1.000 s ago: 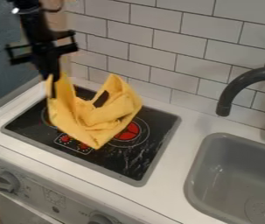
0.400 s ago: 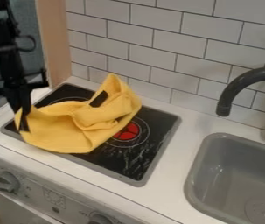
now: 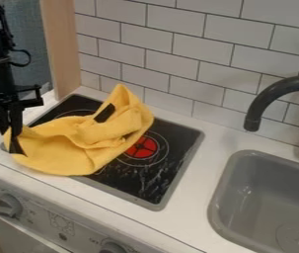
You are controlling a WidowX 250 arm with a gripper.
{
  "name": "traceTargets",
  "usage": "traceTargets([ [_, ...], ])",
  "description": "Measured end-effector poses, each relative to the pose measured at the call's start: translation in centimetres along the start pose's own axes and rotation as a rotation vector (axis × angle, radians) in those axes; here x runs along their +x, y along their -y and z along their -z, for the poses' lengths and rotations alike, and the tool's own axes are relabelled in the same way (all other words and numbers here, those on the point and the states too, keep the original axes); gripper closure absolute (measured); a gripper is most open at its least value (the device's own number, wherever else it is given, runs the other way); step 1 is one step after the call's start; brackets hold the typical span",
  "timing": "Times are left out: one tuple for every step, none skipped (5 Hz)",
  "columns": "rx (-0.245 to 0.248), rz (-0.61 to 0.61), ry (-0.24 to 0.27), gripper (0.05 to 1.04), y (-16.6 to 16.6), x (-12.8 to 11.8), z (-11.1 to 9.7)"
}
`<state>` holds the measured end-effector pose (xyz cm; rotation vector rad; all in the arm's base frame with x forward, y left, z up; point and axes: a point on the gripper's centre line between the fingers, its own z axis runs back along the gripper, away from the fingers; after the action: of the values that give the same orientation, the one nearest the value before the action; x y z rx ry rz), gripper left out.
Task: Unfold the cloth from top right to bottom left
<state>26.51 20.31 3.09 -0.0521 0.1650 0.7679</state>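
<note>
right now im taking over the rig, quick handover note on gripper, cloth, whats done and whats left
Gripper: at the image's left, closed on the left end of the yellow cloth.
Cloth: on the black cooktop, its left end reaching past the cooktop's left edge.
Done: lower-left part drawn out fairly broad.
Left: upper-right part is bunched, with a raised peak; it likely needs opening toward the bottom left. Then release.

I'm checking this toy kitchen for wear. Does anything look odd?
Pale, jagged streaks mark the black stovetop toward its nearest corner: scuffs or reflections, I can't tell. The bunched cloth fits unfinished unfolding.
</note>
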Motion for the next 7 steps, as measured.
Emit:
traceTargets([
  [0.002,-0.014,0.02,0.593,0.0,0.3,0.1],
  [0.007,-0.016,0.023,0.288,-0.1,0.3,0.1],
  [0.012,-0.012,0.011,0.07,0.0,0.1,0.1],
  [0.009,-0.005,0.037,0.073,0.2,0.0,-1.0],
  [-0.047,0.03,0.106,0.084,1.5,-0.2,-3.6],
  [-0.112,0.065,0.223,0.084,2.6,-0.8,-7.9],
  [-0.144,0.096,0.309,0.084,3.4,-1.6,-10.9],
])
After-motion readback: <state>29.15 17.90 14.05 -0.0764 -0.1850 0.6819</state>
